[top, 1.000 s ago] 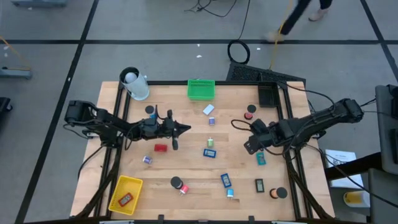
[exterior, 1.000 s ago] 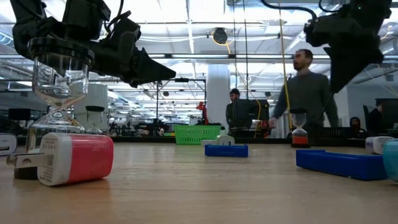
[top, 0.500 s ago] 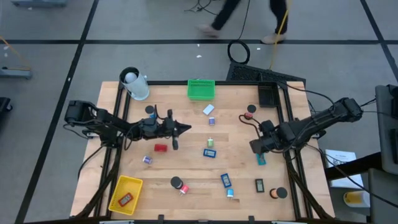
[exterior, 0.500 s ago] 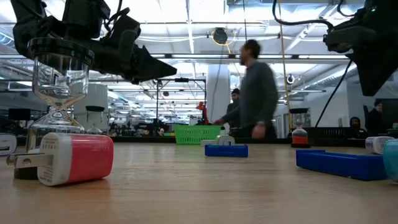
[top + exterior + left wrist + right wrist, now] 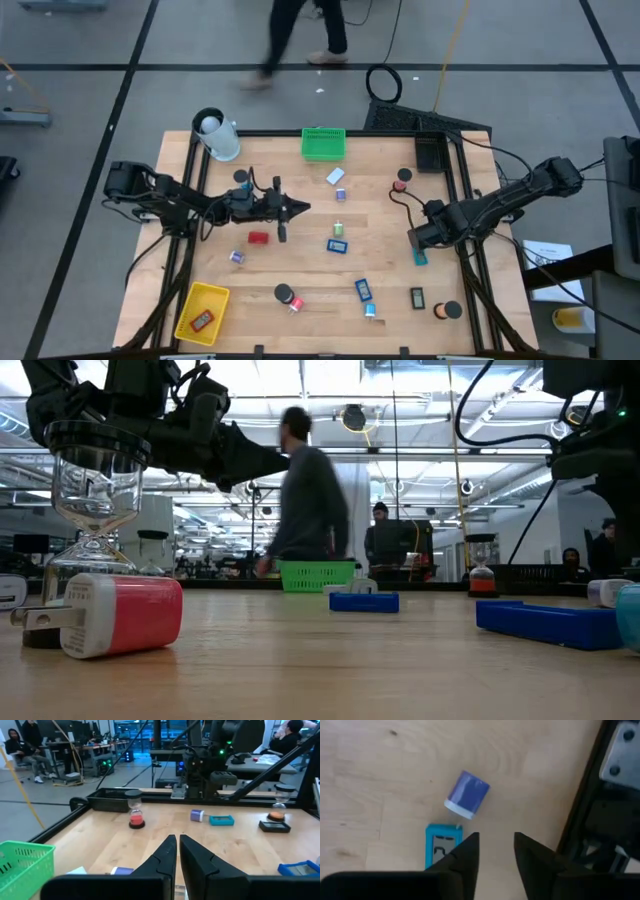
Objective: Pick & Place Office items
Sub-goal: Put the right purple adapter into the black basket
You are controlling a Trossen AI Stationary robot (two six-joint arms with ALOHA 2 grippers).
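Your right gripper [image 5: 493,851] is hanging at the right of the table in the high view with its fingers apart, directly over the teal block [image 5: 441,845] and the small purple-blue piece [image 5: 466,793], holding nothing. Your left gripper [image 5: 177,851] is hovering left of centre, fingers together and empty. The other office items are lying scattered across the table [image 5: 300,220].

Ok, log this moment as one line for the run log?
left gripper: shut, empty, mid-table | right gripper: open, above teal block, purple-blue cap beside | yellow basket: one red item
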